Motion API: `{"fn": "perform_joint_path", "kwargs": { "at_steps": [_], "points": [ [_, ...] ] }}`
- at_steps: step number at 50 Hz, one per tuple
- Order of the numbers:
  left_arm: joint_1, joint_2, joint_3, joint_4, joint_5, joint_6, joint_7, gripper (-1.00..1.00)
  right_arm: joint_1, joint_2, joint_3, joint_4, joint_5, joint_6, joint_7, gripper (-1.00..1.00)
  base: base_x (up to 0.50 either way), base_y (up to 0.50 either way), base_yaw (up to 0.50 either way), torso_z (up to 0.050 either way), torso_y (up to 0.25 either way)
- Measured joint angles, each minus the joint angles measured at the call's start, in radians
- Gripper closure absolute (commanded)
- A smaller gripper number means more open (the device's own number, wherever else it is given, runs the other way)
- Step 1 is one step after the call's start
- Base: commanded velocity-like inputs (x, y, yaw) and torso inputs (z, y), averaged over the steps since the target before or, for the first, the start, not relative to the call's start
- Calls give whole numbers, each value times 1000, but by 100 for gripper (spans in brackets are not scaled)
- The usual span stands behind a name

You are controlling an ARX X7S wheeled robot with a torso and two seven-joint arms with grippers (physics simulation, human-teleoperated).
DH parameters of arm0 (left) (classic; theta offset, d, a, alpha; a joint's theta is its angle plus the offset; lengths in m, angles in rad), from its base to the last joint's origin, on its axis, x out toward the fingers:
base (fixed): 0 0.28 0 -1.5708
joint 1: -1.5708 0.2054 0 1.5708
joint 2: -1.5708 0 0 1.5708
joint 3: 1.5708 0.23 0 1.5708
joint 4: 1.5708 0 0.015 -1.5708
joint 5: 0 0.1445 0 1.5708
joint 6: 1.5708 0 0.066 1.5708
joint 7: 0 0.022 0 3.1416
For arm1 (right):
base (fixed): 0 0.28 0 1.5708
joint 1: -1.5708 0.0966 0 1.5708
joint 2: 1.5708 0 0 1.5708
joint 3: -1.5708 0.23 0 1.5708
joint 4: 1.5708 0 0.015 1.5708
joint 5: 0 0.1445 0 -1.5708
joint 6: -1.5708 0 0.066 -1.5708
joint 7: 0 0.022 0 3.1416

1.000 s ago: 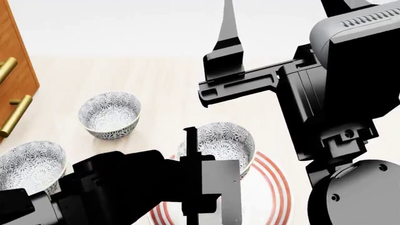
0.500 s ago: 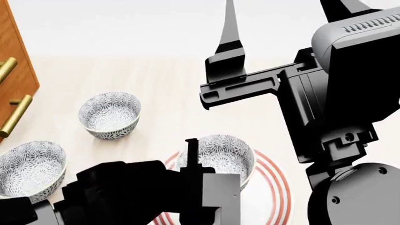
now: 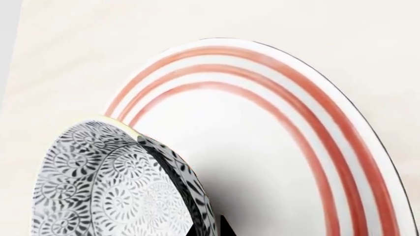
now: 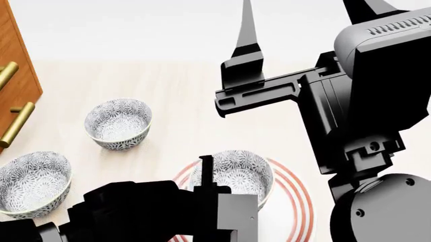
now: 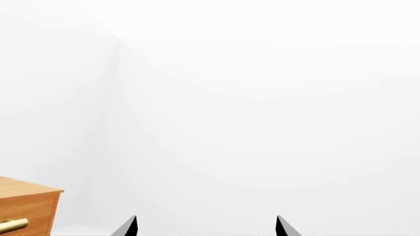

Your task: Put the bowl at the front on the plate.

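The bowl (image 4: pixel 237 174), white with a dense blue-grey flower pattern, sits over the far part of the plate (image 4: pixel 298 201), a wide white plate with three red rings. My left gripper (image 4: pixel 206 174) is shut on the bowl's near-left rim. In the left wrist view the bowl (image 3: pixel 98 189) has its wall pinched between the two dark fingertips of the left gripper (image 3: pixel 210 228), with the plate (image 3: pixel 276 147) just behind it. I cannot tell whether the bowl touches the plate. My right gripper (image 4: pixel 303 12) is raised high and open, facing a blank wall with nothing in the right gripper (image 5: pixel 205 222).
Two look-alike bowls stand on the pale wooden table: one at the left middle (image 4: pixel 118 122), one at the near left (image 4: pixel 30 182). A wooden cabinet (image 4: pixel 15 70) with brass handles (image 4: pixel 17 124) lines the left edge. The right arm's body (image 4: pixel 377 131) fills the right side.
The left gripper has carried the bowl down and nearer, so it now sits lower over the plate. The right arm has barely moved.
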Motion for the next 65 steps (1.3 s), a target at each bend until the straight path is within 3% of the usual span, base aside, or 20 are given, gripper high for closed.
{"fn": "perform_joint_path", "kwargs": {
  "at_steps": [51, 52, 65],
  "points": [
    [42, 1, -2, 2, 30, 12, 0, 100, -14, 3, -10, 13, -5, -32, -3, -100, 0, 0, 0, 0, 0],
    [43, 1, -3, 2, 31, 12, 0, -100, -15, 3, -10, 13, -5, -32, -2, -100, 0, 0, 0, 0, 0],
    [46, 1, -5, -2, 24, 23, -5, -100, -15, 3, -14, 16, -7, -37, -2, -100, 0, 0, 0, 0, 0]
  ]
}}
